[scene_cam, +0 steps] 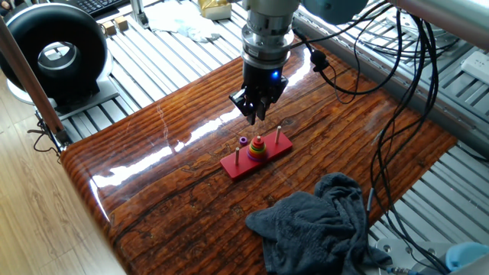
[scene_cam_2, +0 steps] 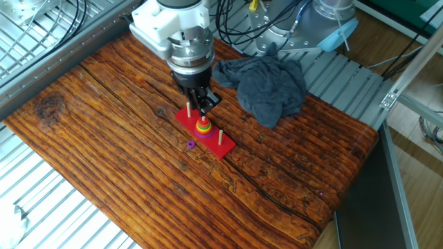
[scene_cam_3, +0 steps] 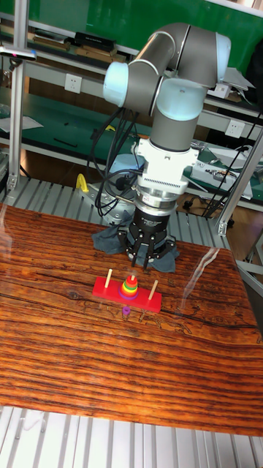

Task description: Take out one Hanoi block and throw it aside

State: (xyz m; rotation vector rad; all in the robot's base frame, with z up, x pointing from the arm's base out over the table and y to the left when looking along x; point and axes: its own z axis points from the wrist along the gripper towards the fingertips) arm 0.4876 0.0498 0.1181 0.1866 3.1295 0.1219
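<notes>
Tabletop (scene_cam_2: 104, 131): dark reddish-brown wood with strong grain and a glossy finish, set on a ribbed metal frame.

Lying directly on it:
- Red base board (scene_cam_2: 205, 133), rectangular, near the middle, with three upright pegs; the middle peg carries a stack of coloured rings (scene_cam_2: 203, 126).
- Small purple ring (scene_cam_2: 190, 144), loose on the wood just beside the base board's long edge.
- Dark grey cloth (scene_cam_2: 266, 83), crumpled, at one end of the tabletop, partly overhanging the edge onto the metal frame.
</notes>
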